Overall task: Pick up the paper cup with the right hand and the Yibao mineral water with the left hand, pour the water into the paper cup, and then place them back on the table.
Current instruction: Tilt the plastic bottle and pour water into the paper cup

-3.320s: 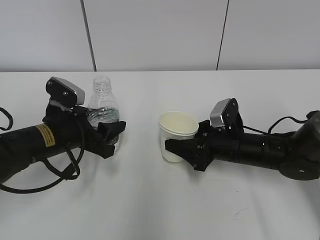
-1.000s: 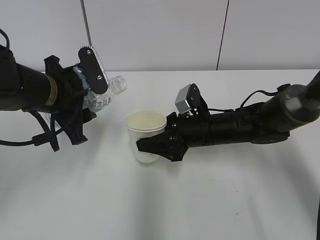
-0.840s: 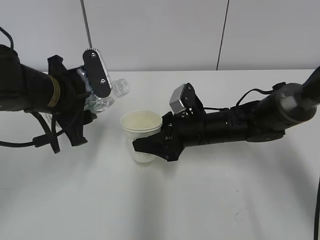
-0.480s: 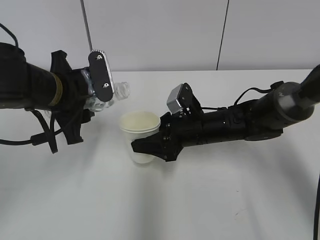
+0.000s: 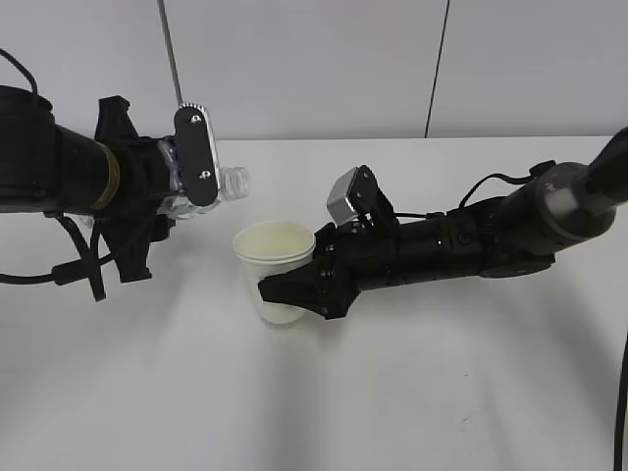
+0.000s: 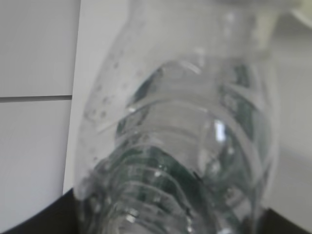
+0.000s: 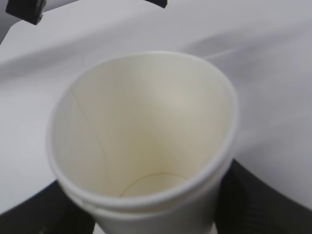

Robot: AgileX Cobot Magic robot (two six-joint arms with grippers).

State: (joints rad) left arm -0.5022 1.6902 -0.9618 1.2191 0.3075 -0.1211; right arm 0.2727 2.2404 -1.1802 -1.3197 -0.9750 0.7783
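The Yibao mineral water sits clamped in my left hand, now tipped almost flat, its open neck pointing right, just left of and above the paper cup. Half a second back the neck sat slightly higher, so I read this as the pour starting. My right hand grips the paper cup, held just off the table. The right wrist view shows the cup bottom dry: no water yet.
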